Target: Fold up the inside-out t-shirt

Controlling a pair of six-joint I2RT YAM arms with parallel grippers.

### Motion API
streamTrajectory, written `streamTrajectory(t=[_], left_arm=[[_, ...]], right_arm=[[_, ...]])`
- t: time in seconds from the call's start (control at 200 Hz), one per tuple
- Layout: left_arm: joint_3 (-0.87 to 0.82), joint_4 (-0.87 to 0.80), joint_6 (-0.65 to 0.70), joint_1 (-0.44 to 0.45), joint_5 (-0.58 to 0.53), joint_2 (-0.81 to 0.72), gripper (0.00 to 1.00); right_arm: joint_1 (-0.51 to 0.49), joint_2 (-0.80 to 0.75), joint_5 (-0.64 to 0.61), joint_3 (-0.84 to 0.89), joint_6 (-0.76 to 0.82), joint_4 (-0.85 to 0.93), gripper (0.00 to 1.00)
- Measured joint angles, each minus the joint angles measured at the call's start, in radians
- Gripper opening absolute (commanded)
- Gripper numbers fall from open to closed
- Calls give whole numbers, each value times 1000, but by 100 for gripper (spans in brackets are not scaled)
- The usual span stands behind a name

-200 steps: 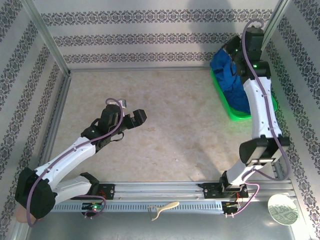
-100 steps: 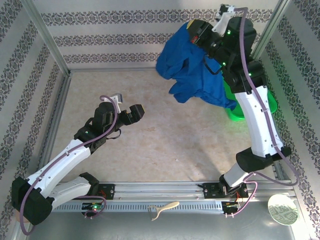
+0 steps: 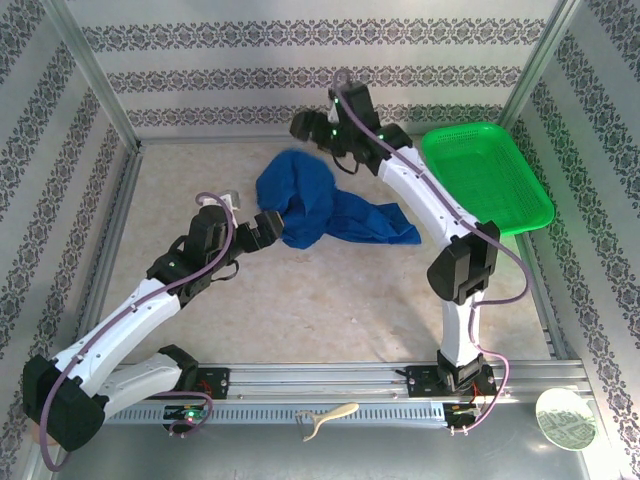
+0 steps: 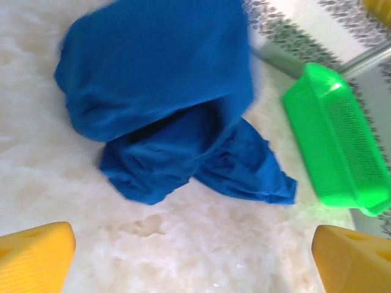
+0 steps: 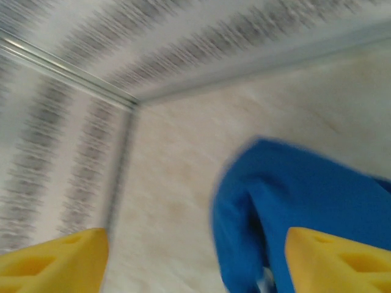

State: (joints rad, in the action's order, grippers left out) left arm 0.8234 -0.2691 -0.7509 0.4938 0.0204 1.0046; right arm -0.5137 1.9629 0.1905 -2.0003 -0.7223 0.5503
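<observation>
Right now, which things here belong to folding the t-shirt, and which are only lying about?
For the job:
- blue t-shirt, bunched up

Lying about:
- green basket
- pale hooked tool at the near edge
- round disc in the near right corner

A green plastic mesh basket (image 3: pixel 490 176) sits at the far right of the table (image 3: pixel 330 300), close to the right wall; from the left wrist its mesh side (image 4: pixel 342 140) shows. Pale walls with dark patterned bands (image 3: pixel 250 75) enclose the pale mottled tabletop. A metal rail (image 3: pixel 330 381) runs along the near edge, with a cream hooked tool (image 3: pixel 325 418) just in front and a round white-and-green disc (image 3: pixel 565 418) at the near right corner.
</observation>
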Motion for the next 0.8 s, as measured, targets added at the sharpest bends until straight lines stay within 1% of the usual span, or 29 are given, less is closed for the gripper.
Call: streamTrajectory(t=[0.095,0.185,0.265,0.325,0.395,0.495,0.61,0.704,0.749,0.779,0.799], left_arm=[[10,-69,17,-19,-17,-9,99],[20,-114,33,-54,-20,-14,99],[29,-138,40,-100,-9,-2,99],[38,-143,44,-142,8,28,99],[46,-143,46,-191,32,72,99],[63,-151,64,-243,58,130,99],[109,-171,94,-267,69,171,99],[137,-173,110,-273,82,174,99],[142,-173,113,-274,85,174,99],[143,-173,116,-276,86,173,100],[143,-173,116,-276,89,172,99]], right_arm=[[-14,-136,-64,325,51,-6,79],[-56,-280,-117,567,69,-18,78],[-111,-369,-146,713,70,-60,78],[-150,-381,-153,776,60,-109,78],[-187,-338,-159,798,48,-154,79],[-230,-209,-182,768,37,-200,80],[-256,-43,-209,675,13,-209,80],[-259,62,-230,591,-13,-209,80],[-259,103,-239,546,-20,-206,76],[-259,125,-247,517,-26,-203,70],[-259,140,-253,495,-34,-201,63]])
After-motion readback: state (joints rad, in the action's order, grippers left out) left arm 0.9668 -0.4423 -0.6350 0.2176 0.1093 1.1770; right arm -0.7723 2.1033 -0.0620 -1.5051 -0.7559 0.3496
